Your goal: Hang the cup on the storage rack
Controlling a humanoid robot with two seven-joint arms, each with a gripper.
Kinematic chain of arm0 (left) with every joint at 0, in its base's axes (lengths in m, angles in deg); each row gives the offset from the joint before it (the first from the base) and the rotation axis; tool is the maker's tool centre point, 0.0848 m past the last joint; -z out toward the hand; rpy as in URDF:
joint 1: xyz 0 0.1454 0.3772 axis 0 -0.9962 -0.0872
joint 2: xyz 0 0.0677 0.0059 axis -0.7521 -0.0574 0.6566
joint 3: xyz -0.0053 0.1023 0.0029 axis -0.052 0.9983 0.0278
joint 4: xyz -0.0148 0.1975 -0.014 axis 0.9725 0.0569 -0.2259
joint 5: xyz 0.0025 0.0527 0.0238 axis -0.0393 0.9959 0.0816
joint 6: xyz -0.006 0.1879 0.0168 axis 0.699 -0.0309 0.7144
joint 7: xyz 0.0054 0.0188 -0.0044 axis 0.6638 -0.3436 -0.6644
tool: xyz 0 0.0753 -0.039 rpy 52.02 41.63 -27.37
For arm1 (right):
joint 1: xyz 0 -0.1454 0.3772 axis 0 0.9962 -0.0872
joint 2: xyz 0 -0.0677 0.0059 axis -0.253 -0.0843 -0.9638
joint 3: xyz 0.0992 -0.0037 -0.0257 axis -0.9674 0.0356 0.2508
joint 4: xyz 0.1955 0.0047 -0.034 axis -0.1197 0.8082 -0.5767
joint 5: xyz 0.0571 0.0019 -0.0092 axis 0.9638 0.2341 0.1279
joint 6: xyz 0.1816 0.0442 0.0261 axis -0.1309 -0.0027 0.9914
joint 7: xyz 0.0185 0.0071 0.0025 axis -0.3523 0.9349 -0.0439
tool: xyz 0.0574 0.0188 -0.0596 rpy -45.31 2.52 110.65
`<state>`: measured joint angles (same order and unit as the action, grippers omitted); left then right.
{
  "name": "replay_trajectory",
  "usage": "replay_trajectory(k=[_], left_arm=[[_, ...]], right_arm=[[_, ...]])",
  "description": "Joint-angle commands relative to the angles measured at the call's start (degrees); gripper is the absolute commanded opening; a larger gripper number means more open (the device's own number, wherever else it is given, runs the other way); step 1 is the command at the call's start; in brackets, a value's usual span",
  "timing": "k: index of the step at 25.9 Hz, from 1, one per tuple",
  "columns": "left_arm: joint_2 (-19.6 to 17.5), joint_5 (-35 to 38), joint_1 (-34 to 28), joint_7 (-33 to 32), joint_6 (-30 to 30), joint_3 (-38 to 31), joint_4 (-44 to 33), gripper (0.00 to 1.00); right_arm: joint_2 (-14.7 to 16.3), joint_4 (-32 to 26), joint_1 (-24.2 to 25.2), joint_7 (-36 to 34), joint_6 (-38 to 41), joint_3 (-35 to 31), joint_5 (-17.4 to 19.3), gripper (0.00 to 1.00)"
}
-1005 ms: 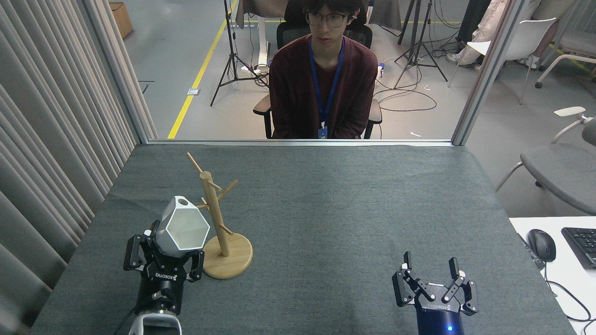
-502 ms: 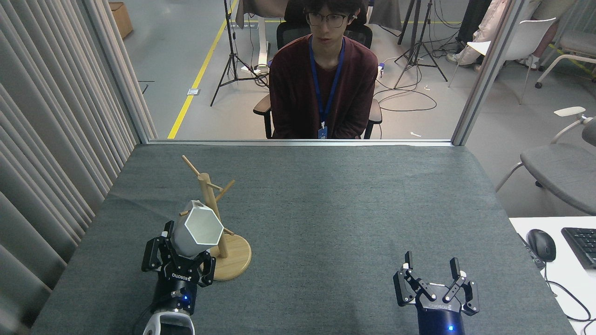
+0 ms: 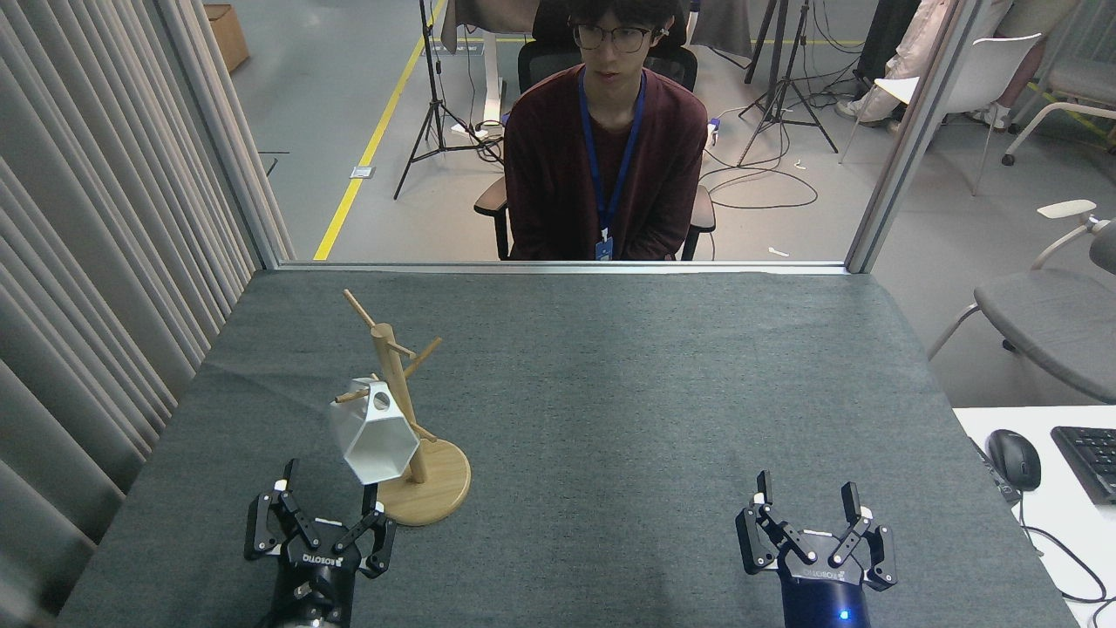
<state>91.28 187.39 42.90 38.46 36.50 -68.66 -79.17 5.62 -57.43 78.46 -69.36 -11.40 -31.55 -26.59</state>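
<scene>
The white faceted cup [image 3: 373, 436] hangs by its pierced rim tab on a left-hand peg of the wooden storage rack [image 3: 408, 419], mouth facing me and tilted down. The rack stands upright on its round disc base at the table's left. Just below the cup, my left gripper [image 3: 325, 497] is open, its fingers apart and off the cup. Over at the front right of the table, my right gripper [image 3: 807, 499] is open too, with nothing between its fingers.
A person sits on a chair [image 3: 602, 139] behind the table's far edge [image 3: 558, 269]. A curtain [image 3: 96, 262] lines the left side. At the right, a white desk holds a mouse [image 3: 1014, 458] and keyboard [image 3: 1090, 462].
My left gripper let go of the cup and drew back toward me. The cup now hangs on the rack's peg instead of sitting in the gripper. The right arm stayed put.
</scene>
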Motion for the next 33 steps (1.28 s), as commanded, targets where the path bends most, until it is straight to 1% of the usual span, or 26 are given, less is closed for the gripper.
replay_trajectory(k=[1,2,3,5,7,9,11,13,14,16,18,20,33], left_arm=[[-0.62,-3.17,-3.78,-0.08,-1.67,-0.02,-3.01,1.0],[-0.88,-4.66,-4.93,-0.08,-3.25,-0.1,-4.69,1.0],[-1.06,-8.0,-6.33,-0.08,-5.45,-0.1,-7.41,1.0],[-1.59,-17.05,-8.35,-0.08,-9.4,-0.02,-12.86,1.0],[-1.76,-24.35,-8.97,-1.05,-13.0,0.07,-16.2,1.0],[-2.2,-29.01,-10.02,-1.31,-17.31,0.07,-19.89,1.0],[-2.64,-33.4,-11.69,-4.21,-21.18,0.34,-22.26,1.0],[-2.73,-37.45,-12.05,-8.17,-22.5,0.51,-22.7,1.0],[-2.73,-38.68,-12.05,-8.96,-22.59,0.77,-22.7,1.0],[-2.73,-39.03,-12.05,-9.22,-22.41,2.18,-22.62,1.0],[-2.73,-39.03,-12.05,-9.22,-22.24,3.41,-22.62,1.0],[-2.82,-38.94,-12.13,-9.22,-22.24,4.03,-22.62,1.0],[-2.99,-38.85,-12.4,-8.96,-22.06,5.43,-22.7,1.0]], right_arm=[[1.07,-0.14,0.23,0.0,0.71,-0.17,0.13,0.98],[1.42,-0.23,0.23,0.0,0.71,-0.26,0.22,0.98],[1.51,-0.58,0.31,0.0,0.71,-0.26,0.22,0.98],[1.86,-1.2,0.49,0.0,0.8,-0.26,0.22,0.98],[2.48,-1.73,0.84,0.17,0.71,-0.17,0.22,0.98],[3.97,-2.17,1.37,0.17,0.8,-0.08,0.04,0.98],[5.82,-2.87,3.3,0.35,0.89,-0.17,0.04,0.98],[6.78,-4.19,5.06,0.35,1.15,-0.17,0.04,0.98],[7.05,-4.89,5.94,0.35,1.41,-0.34,0.13,0.98],[7.49,-6.3,7.7,0.35,1.5,-1.31,0.13,0.98],[7.31,-7.18,9.28,0.35,2.03,-3.42,0.22,0.98],[7.31,-7.7,10.16,0.35,2.38,-4.04,0.22,0.98],[7.22,-7.61,10.16,0.44,2.47,-4.74,0.22,0.98]])
